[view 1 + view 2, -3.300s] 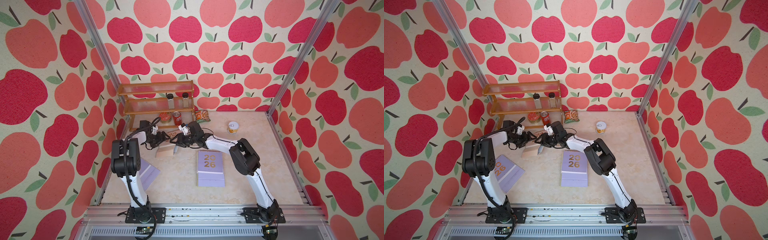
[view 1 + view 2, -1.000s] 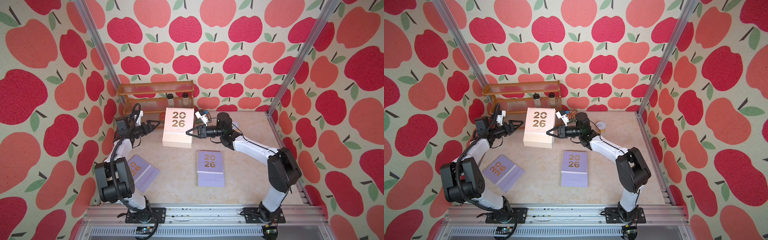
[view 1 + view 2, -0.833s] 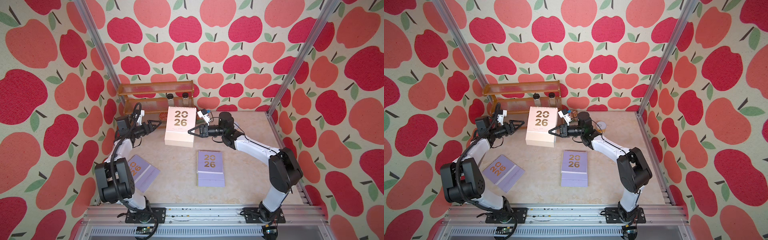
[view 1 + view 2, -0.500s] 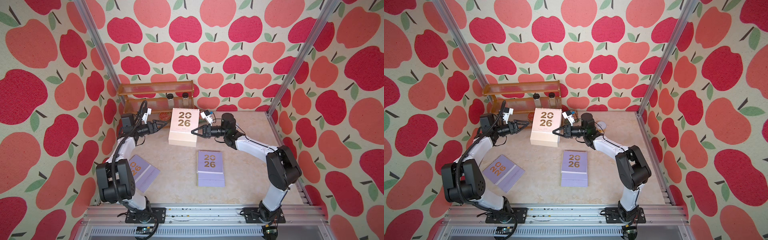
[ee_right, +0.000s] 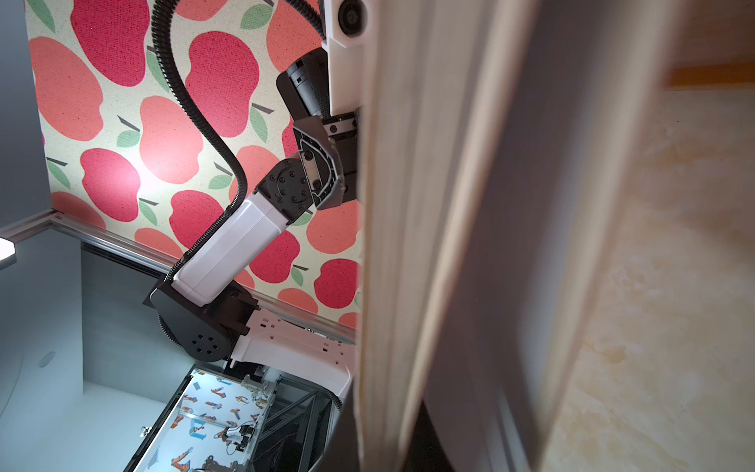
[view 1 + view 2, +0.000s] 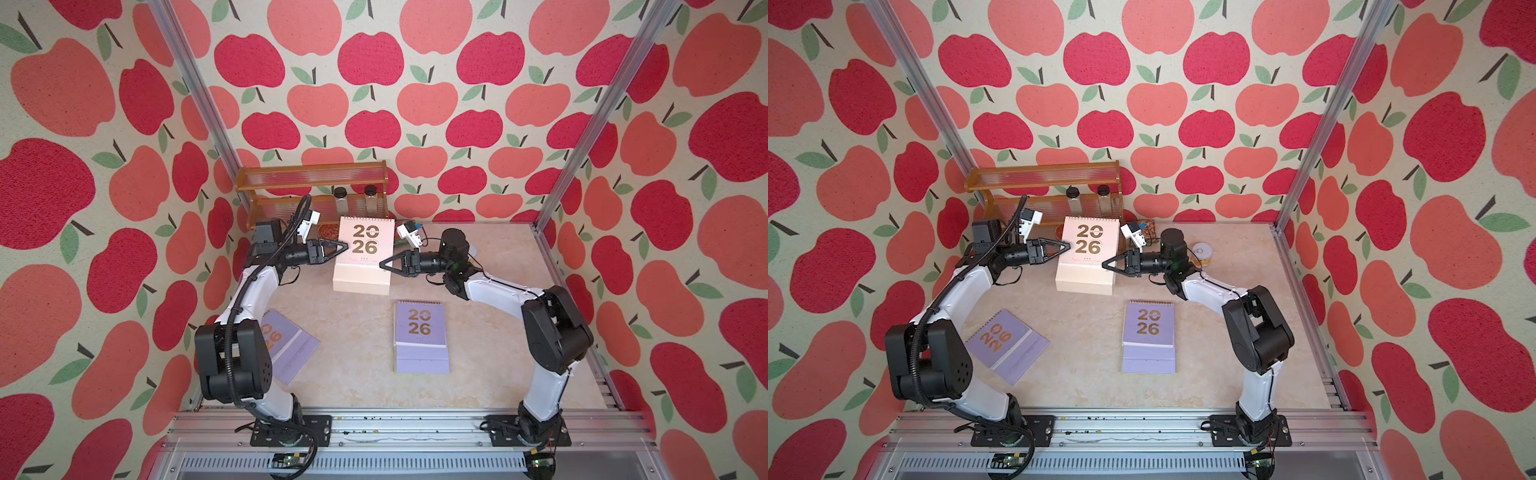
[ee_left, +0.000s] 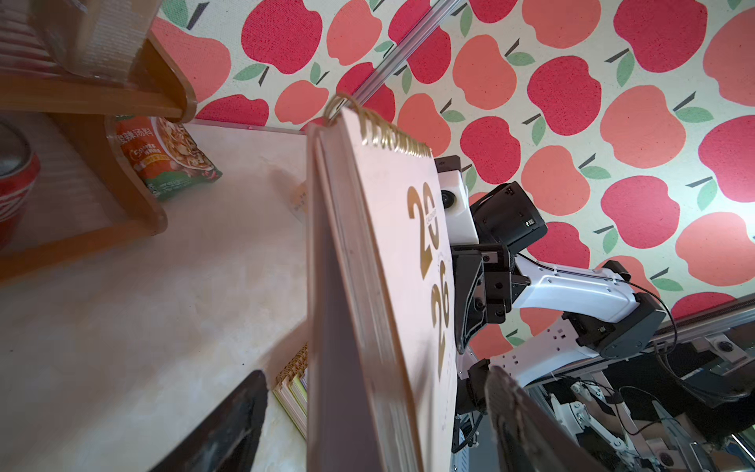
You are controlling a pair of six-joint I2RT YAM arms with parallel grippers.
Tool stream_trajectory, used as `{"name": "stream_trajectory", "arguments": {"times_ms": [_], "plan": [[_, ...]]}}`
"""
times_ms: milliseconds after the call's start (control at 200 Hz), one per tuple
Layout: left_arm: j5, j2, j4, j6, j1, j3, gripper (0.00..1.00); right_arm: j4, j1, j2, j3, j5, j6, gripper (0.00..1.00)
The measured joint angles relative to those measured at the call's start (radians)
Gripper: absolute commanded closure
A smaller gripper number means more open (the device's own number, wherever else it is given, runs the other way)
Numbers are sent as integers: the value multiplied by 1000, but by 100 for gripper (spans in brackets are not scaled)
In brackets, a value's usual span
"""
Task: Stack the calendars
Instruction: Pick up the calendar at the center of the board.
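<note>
Lilac calendar (image 6: 286,347) lies flat on the beige worktop (image 6: 353,332) at the far left, beside the left arm's base. Next, the left fingers (image 7: 519,421) stand wide open astride the left edge of a pink calendar (image 6: 365,274), which is raised above the worktop towards the back. The right fingers (image 6: 385,264) are clamped on its right edge. Rightmost, a second lilac calendar (image 6: 419,336) lies flat, nearer the front.

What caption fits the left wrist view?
Pink calendar edge-on inside the open left hand, right hand gripping its far edge.
</note>
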Motion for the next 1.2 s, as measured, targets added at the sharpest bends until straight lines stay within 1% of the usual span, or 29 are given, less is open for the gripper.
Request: {"name": "stream_trajectory", "arguments": {"times_ms": [110,280,495,630,665,715,770,930,1070,1200], "plan": [[9,11,-45,33,-18,23,25,15,9,14,0,-8,13,100],[31,34,-142,111,-41,74,40,34,11,28,0,-16,25,100],[63,66,-265,200,-51,108,54,58,12,42,6,-29,35,100],[66,74,-341,254,-56,138,67,64,11,49,10,-37,35,100],[67,74,-358,267,-56,143,73,66,11,49,11,-42,35,100],[67,74,-377,276,-56,147,88,67,11,49,14,-45,34,100],[85,76,-404,283,-56,151,100,64,11,49,15,-47,23,100],[85,83,-460,294,-55,170,100,57,12,52,15,-51,-7,100],[82,90,-491,310,-53,179,100,29,12,51,15,-50,-37,83],[74,90,-505,336,-40,179,100,-45,9,32,15,-37,-93,56]]}}
